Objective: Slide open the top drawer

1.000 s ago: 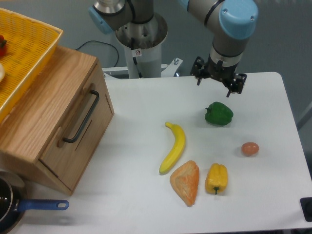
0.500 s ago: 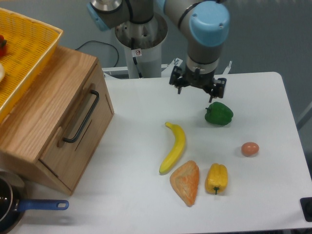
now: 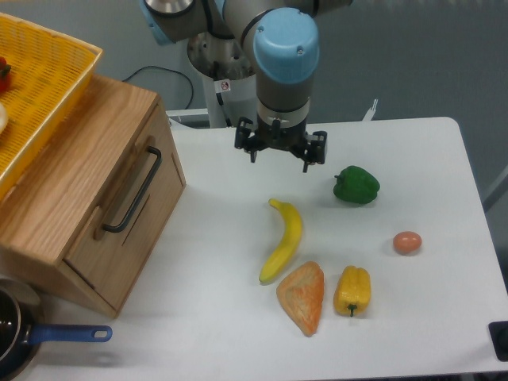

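The top drawer (image 3: pixel 131 208) is the light-oak front panel of the wooden chest at the left, flush with the chest and shut. A long black bar handle (image 3: pixel 133 190) runs across it. My gripper (image 3: pixel 279 159) hangs above the white table near the back middle, well to the right of the handle and just above the banana's tip. Its two fingers stand apart, open, with nothing between them.
A yellow basket (image 3: pixel 40 87) rests on top of the chest. On the table lie a banana (image 3: pixel 284 240), a green pepper (image 3: pixel 356 184), an egg (image 3: pixel 407 242), a yellow pepper (image 3: pixel 353 290) and a bread piece (image 3: pixel 302 296). A blue-handled pan (image 3: pixel 24 337) sits at front left.
My gripper has swept leftward across the back of the table, from above the green pepper toward the chest. The drawer and the food have not moved.
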Controlling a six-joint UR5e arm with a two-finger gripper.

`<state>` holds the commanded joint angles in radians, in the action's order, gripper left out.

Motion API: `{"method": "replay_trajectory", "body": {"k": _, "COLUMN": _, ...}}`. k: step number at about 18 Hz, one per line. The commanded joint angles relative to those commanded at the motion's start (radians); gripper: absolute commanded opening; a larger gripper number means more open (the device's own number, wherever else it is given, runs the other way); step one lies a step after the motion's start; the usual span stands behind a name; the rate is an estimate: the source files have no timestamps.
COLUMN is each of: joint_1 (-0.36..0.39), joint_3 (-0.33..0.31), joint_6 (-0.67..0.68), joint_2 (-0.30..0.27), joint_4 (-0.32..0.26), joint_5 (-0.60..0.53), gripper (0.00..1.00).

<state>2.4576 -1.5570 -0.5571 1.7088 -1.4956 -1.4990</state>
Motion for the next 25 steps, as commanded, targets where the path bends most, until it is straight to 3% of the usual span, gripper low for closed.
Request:
{"method": "replay_trajectory", "body": {"k": 4, "joint_1": -0.014, "joint_3": 0.003, "joint_6": 0.011, "joint_2": 0.003, "joint_4": -0.014, "joint_5": 0.126, "gripper": 1.00}}
{"method": "replay_trajectory", "body": {"k": 14, "joint_1": -0.043, "joint_3": 0.029, "joint_6": 0.048, "joint_2": 0.015, "joint_4": -0.037, "joint_5": 0.236, "gripper": 1.00}}
{"method": "replay_trajectory", "body": {"k": 25, "joint_1": -0.114, "joint_3": 0.054, "joint_6": 0.089, "joint_2": 0.058, "joint_4": -0.028, "joint_5": 0.269, "gripper": 1.00}}
